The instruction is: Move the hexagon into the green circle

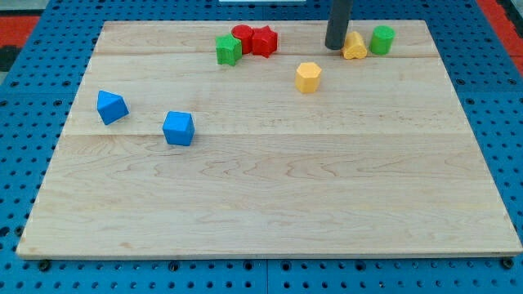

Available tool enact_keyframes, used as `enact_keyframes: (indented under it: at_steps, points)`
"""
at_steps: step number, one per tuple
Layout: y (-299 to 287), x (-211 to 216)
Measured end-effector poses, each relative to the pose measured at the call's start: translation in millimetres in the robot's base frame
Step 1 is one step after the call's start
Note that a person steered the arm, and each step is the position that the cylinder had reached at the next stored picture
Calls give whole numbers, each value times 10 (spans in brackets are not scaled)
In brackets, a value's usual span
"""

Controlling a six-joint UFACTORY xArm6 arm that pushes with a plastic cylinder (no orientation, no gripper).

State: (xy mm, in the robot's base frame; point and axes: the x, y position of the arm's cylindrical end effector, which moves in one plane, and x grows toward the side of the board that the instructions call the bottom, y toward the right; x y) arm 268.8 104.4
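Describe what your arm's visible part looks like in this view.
Only a straight, dark grey rod shows, round and plain, entering from the view's top. My tip is blunt, just to the view's left of the yellow block. No cables, markings or fingers are visible.

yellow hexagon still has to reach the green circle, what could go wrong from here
1. My tip sits against the other yellow block, not the yellow hexagon, so a push now would likely drive the wrong block into the green circle.
2. That yellow block lies just left of the green circle, so it may block the hexagon's approach.
3. The green circle stands near the board's top edge; a hard shove could knock it off.
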Motion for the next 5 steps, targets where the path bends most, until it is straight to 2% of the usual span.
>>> enact_keyframes:
  at_steps: [1,2,3,4,5]
  points:
    - [-829,258]
    - [-939,674]
    - [36,741]
    - [683,703]
    - [604,409]
